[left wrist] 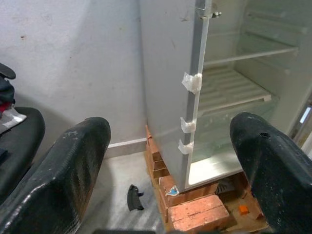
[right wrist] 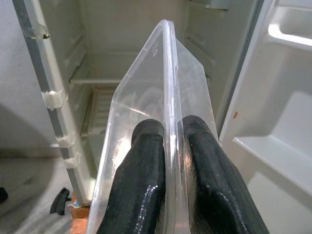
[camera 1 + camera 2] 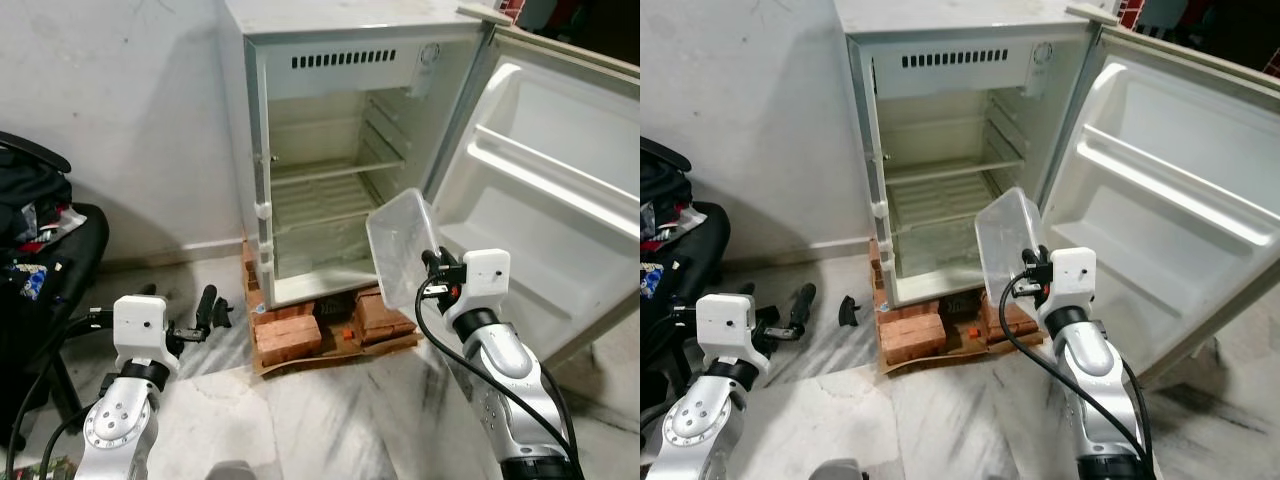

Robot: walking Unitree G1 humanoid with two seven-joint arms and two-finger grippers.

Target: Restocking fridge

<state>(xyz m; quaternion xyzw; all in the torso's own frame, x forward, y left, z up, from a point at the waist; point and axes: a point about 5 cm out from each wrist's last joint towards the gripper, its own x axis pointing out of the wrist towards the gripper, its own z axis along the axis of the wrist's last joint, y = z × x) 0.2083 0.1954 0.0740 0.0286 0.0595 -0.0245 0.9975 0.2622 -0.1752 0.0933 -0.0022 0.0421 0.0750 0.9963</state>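
Observation:
A small white fridge stands open on bricks, its wire shelves bare and its door swung out to the right. My right gripper is shut on the rim of a clear plastic container, held tilted in front of the fridge's lower opening. In the right wrist view both fingers pinch the container's edge. My left gripper is low on the left, open and holding nothing, its fingers spread wide toward the fridge's left side.
Red bricks and cardboard prop the fridge up. A black chair piled with clothes stands at the left. A small black piece lies on the marble floor by the wall. A white wall runs behind.

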